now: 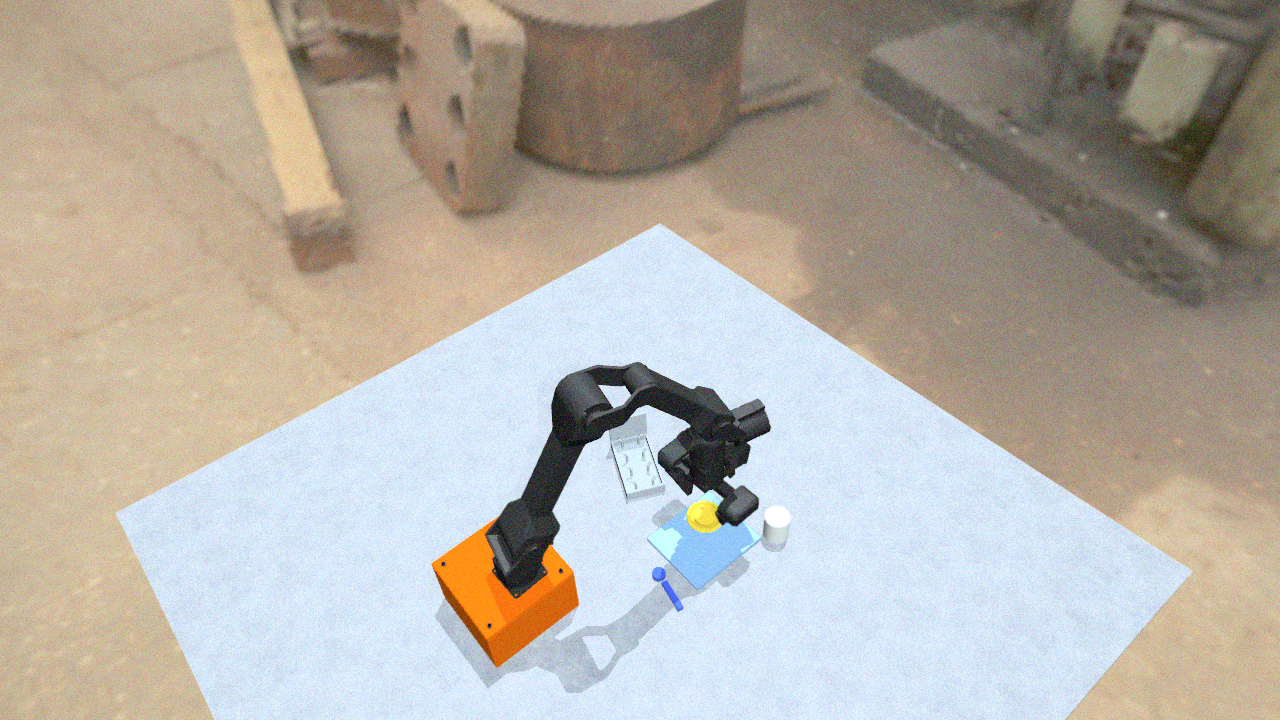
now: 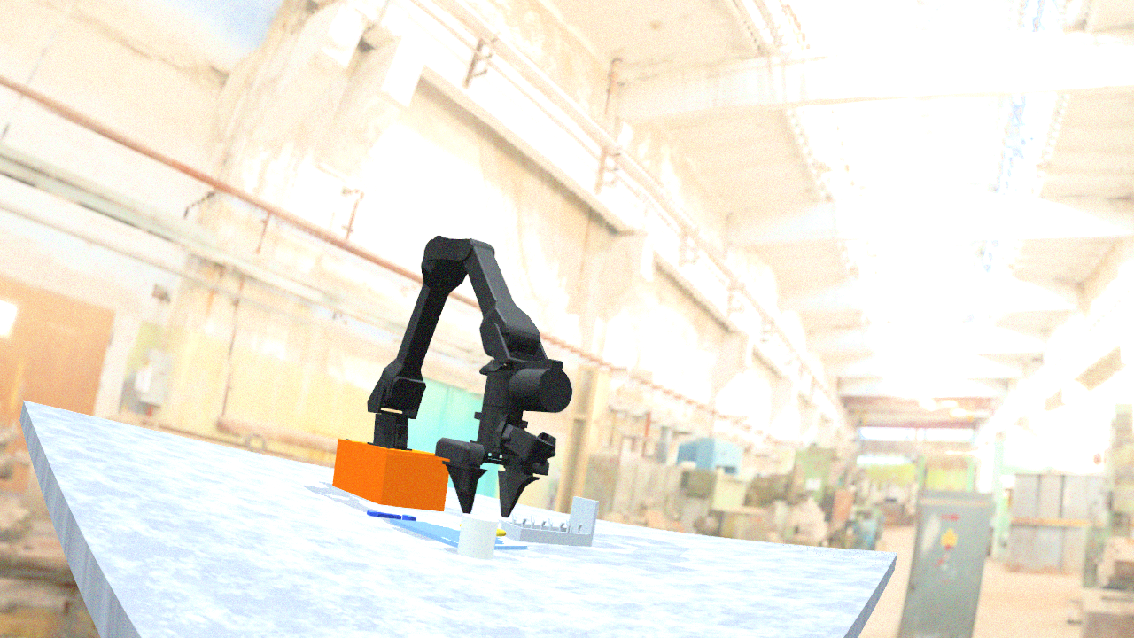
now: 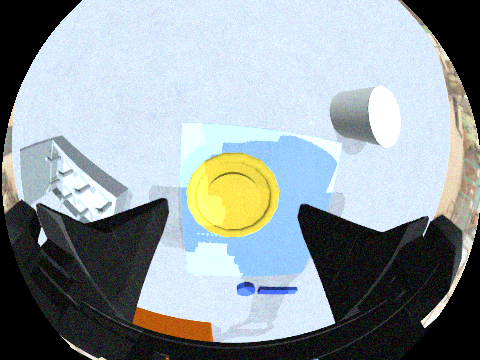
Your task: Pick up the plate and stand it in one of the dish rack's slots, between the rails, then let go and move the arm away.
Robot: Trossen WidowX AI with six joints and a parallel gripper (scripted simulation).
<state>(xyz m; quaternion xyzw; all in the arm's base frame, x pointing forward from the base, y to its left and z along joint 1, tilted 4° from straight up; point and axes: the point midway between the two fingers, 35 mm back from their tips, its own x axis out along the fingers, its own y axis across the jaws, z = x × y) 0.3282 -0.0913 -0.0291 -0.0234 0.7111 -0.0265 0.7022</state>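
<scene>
Wrist view: the gripper [image 3: 232,216] is hanging above the yellow plate [image 3: 232,194], with its two dark fingers showing at the lower left and lower right of the frame. The jaws are standing wide apart and are holding nothing; the plate is appearing in the gap between them, not touched by either finger. The plate is lying flat on a light blue mat [image 3: 294,207], toward the mat's left part. A white cup [image 3: 368,116] is standing just off the mat's far right corner. The grey dish rack [image 3: 70,180] is lying to the left of the mat, apart from the plate, partly hidden behind the left finger. A small blue spoon [image 3: 267,290] is lying on the table [image 3: 234,40] just past the mat's near edge.

Top view: the arm is reaching from its orange base [image 1: 505,601] over the mat [image 1: 707,548], and the gripper [image 1: 711,501] is covering part of the plate [image 1: 701,516]. The dish rack [image 1: 637,463] is sitting between the arm's upright link and the mat, empty of the plate.

Exterior view: the fingertips [image 2: 466,495] are pointing down, close above the table surface, behind the cup [image 2: 477,536].
</scene>
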